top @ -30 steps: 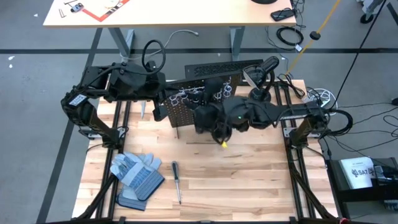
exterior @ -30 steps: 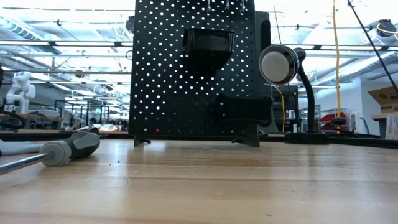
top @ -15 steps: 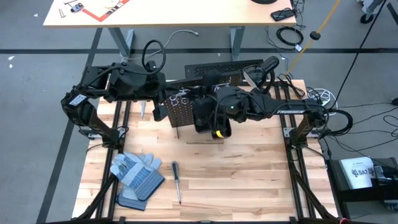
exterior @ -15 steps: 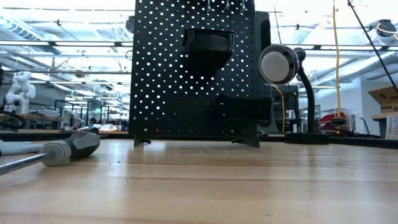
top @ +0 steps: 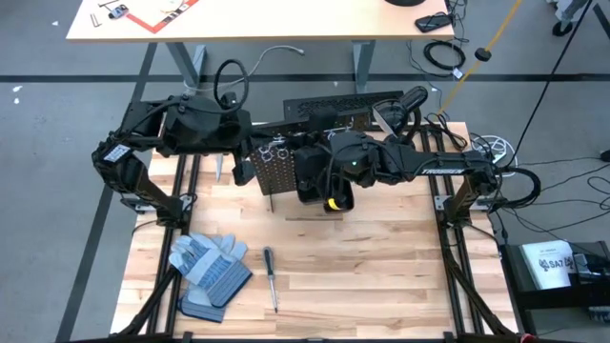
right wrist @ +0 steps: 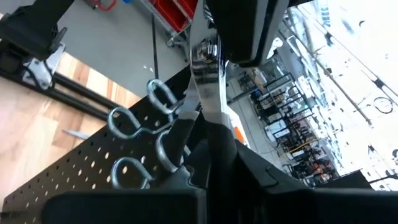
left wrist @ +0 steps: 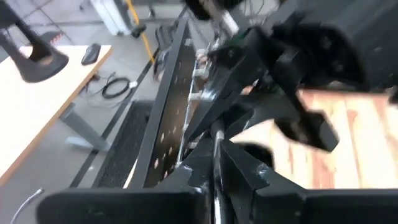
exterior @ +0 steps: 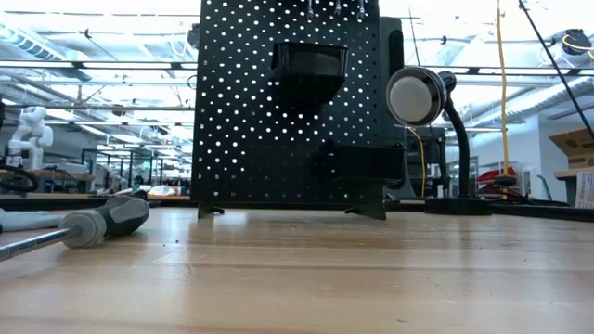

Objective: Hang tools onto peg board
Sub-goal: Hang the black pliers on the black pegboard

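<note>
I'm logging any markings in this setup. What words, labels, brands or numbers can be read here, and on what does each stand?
"SAT": on the white box on the floor right of the table, partly legible; the rest is too small.
White label on the left arm: too small to read.
White lettering on the right arm: too small to read.

Both arms crowd the peg board (top: 286,162); the near tabletop (top: 381,267) lies open right of the screwdriver (top: 271,277) and gloves (top: 208,270).
</note>
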Robot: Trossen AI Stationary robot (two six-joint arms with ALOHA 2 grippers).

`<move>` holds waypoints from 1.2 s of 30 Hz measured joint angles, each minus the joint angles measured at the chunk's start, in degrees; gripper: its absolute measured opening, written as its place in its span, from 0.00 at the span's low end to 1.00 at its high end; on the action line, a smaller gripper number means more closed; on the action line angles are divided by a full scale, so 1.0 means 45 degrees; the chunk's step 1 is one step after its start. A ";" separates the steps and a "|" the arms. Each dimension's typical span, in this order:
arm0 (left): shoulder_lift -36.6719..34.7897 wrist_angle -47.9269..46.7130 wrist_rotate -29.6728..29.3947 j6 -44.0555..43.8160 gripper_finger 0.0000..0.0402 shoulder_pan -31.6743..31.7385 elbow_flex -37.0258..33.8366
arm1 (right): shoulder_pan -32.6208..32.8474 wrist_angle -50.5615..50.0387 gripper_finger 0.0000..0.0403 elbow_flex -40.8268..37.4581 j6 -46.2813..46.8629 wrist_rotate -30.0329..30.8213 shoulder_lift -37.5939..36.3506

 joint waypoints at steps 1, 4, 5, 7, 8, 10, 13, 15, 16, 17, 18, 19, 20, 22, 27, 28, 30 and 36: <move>-0.0004 0.0316 0.0076 0.0004 0.11 -0.0036 0.0004 | 0.0008 0.0203 0.07 0.0003 -0.0066 -0.0110 0.0000; -0.0019 0.0639 0.0157 0.0007 0.20 -0.0147 -0.0009 | 0.0044 0.0315 0.07 0.0000 0.0127 -0.0145 0.0036; -0.0019 0.0855 0.0146 0.0010 0.21 -0.0196 -0.0010 | 0.0044 0.0340 0.07 0.0000 0.0306 -0.0141 0.0039; -0.0096 0.1048 0.0098 0.0017 0.23 -0.0300 -0.0010 | 0.0044 0.0405 0.07 0.0000 0.0672 -0.0114 0.0039; -0.0131 0.1173 0.0016 0.0013 0.23 -0.0345 -0.0010 | 0.0040 0.0447 0.07 0.0000 0.0809 -0.0114 0.0039; -0.0218 0.1412 -0.0239 0.0066 0.24 -0.0397 -0.0006 | 0.0039 0.0525 0.07 0.0000 0.1068 -0.0047 0.0039; -0.0275 0.1614 -0.0521 0.0125 0.24 -0.0472 -0.0006 | 0.0039 0.0802 0.07 0.0000 0.1374 -0.0049 0.0039; -0.0315 0.1687 -0.0755 0.0142 0.24 -0.0514 -0.0006 | 0.0039 0.0967 0.07 0.0000 0.1495 -0.0042 0.0039; -0.0384 0.1761 -0.0857 0.0220 0.24 -0.0533 -0.0010 | 0.0039 0.1055 0.07 0.0000 0.1578 -0.0050 0.0039; -0.0438 0.1865 -0.0881 0.0368 0.24 -0.0598 -0.0010 | 0.0039 0.1147 0.07 0.0000 0.1684 -0.0037 0.0039; -0.0487 0.1997 -0.0904 0.0396 0.24 -0.0635 -0.0006 | 0.0041 0.1250 0.07 0.0000 0.1774 -0.0039 0.0039; -0.0559 0.2118 -0.0959 0.0449 0.24 -0.0679 -0.0006 | 0.0044 0.1335 0.07 0.0000 0.1826 -0.0036 0.0039; -0.0616 0.2257 -0.0985 0.0471 0.25 -0.0728 -0.0009 | 0.0044 0.1399 0.07 0.0000 0.1842 -0.0017 0.0034; -0.0735 0.2453 -0.1041 0.0679 0.25 -0.0818 -0.0006 | 0.0044 0.1540 0.07 0.0000 0.1927 0.0015 0.0034; -0.1079 0.2505 -0.1684 0.0721 0.25 -0.1127 -0.0006 | 0.0044 0.1625 0.07 0.0000 0.2474 0.0167 0.0019; -0.1114 0.2496 -0.1843 0.0712 0.25 -0.1199 -0.0006 | 0.0044 0.1627 0.07 0.0000 0.2509 0.0315 0.0019; -0.1126 0.2495 -0.1972 0.0711 0.25 -0.1259 -0.0006 | 0.0044 0.1619 0.07 0.0000 0.2548 0.0581 0.0019; -0.1004 0.1640 -0.2135 0.0691 0.25 -0.1265 -0.0006 | 0.0044 0.1624 0.07 0.0000 0.3206 0.0838 0.0015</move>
